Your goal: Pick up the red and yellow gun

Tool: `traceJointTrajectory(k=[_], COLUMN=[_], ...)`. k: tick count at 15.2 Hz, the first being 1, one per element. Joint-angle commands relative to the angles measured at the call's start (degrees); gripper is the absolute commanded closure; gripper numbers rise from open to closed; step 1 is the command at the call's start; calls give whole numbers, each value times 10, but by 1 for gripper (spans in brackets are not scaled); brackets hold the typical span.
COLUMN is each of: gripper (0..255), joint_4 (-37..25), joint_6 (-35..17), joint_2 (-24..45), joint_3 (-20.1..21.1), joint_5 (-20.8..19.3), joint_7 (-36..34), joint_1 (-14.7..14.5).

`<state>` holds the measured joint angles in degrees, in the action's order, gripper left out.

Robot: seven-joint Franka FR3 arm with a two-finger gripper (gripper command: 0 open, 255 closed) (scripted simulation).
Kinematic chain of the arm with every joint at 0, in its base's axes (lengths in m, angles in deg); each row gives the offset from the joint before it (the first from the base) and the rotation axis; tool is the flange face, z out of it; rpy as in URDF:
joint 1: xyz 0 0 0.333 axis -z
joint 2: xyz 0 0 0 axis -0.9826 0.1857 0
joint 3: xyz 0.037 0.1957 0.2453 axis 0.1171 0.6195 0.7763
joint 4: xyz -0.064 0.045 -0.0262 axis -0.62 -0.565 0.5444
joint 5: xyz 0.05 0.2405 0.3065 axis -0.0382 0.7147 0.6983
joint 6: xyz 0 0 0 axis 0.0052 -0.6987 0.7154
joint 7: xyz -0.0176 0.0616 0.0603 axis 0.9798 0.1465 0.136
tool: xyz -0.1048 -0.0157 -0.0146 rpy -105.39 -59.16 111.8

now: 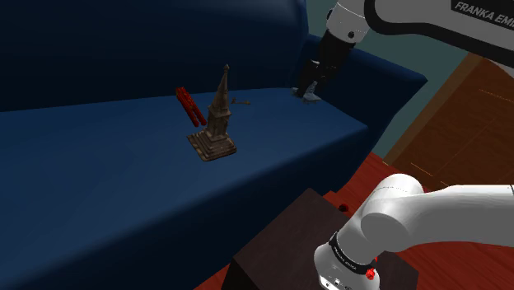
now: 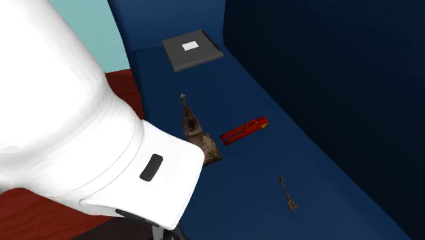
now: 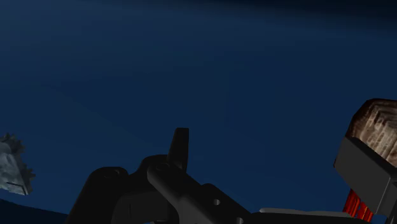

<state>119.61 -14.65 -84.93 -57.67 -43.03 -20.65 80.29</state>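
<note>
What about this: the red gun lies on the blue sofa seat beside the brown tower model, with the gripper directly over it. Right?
Not quite. The gripper is not over the gun; in the shoulder view it hangs well to the right, past the tower model. The rest holds.

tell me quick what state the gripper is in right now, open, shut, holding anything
gripper: cannot tell if open or shut; it hangs over the blue sofa, apart from the red gun lying beside the brown tower model.

Two outside cameras look down at the dark blue sofa seat (image 1: 99,189) and brown tower figure (image 1: 218,115), one past the white arm (image 2: 68,123); the wrist camera is close.
</note>
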Motion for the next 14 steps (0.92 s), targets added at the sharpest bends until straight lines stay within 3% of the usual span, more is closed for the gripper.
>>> traceJointTrajectory(k=[1, 14], gripper=[0, 0], joint_4=[0, -101], joint_6=[0, -135], joint_2=[0, 244], joint_3=[0, 60], joint_5=[0, 50], joint_7=[0, -102], joint_1=[0, -12])
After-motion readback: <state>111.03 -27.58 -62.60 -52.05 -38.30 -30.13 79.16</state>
